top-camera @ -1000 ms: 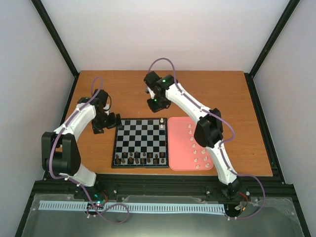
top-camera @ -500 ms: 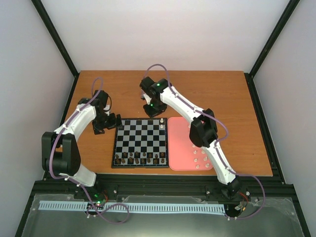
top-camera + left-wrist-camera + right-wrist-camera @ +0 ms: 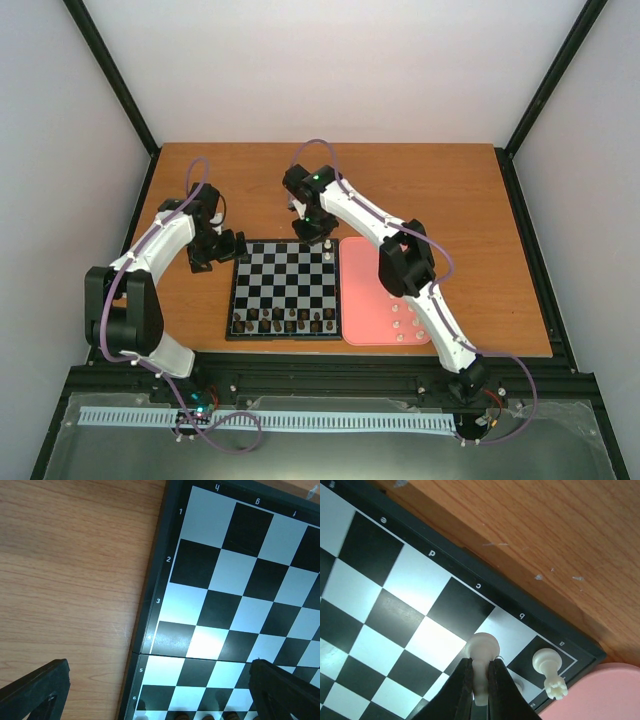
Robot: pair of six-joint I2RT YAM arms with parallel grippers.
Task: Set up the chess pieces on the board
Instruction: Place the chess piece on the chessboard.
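Note:
The board [image 3: 270,272] lies at the front of the table, left of the middle, with dark brown pieces [image 3: 285,322] along its near rows. My right gripper [image 3: 318,232] hangs over the board's far right corner. In the right wrist view it [image 3: 481,664] is shut on a white chess piece [image 3: 483,647], held upright just above the square marked b. A white rook [image 3: 549,673] stands on the corner square a, and another white piece shows partly behind the fingers. My left gripper [image 3: 232,245] is open and empty at the board's far left corner [image 3: 160,605].
A pink tray [image 3: 360,300] lies right of the board and holds several white pieces [image 3: 396,308]; its corner shows in the right wrist view [image 3: 620,695]. Bare wooden table surrounds the board. Black frame posts stand at the table's edges.
My right gripper has moved from behind the board down towards its far right corner, with the white piece in it. The left arm has not moved.

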